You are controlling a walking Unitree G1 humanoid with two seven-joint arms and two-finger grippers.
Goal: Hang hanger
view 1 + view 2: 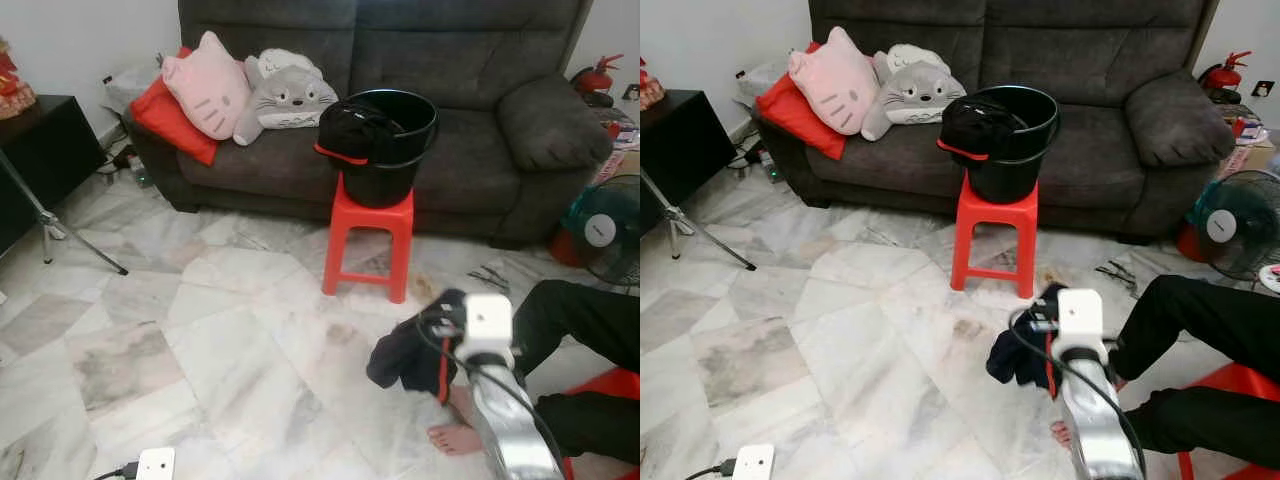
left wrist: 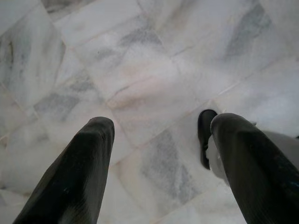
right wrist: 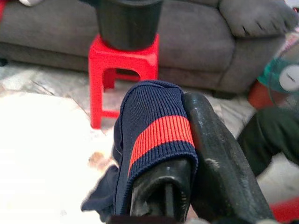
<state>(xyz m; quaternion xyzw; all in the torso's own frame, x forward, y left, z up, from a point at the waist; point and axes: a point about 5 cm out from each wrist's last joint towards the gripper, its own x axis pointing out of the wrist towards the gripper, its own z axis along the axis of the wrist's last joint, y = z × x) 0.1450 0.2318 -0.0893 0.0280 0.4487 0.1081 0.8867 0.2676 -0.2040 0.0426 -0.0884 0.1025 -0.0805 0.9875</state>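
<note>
A: Navy ribbed garment (image 3: 154, 135) with a red band is pinched in the right gripper (image 3: 187, 186); its jaws are closed on the cuff, so the rest hangs free above the marble floor (image 1: 200, 340).

B: And the left gripper (image 2: 159, 140)?

A: Jaws spread wide, holding nothing, pointed down at bare floor.

B: Where's the hanger?

A: I can't make one out. A black bucket (image 1: 385, 140) with dark clothes sits on the red stool (image 1: 368, 240) before the grey sofa (image 1: 480, 100).

B: Room to move?

A: Open floor on the robot's left; a seated person's leg (image 1: 570, 310) and bare foot (image 1: 455, 437) crowd the right arm, with a fan (image 1: 605, 230) beyond.
</note>
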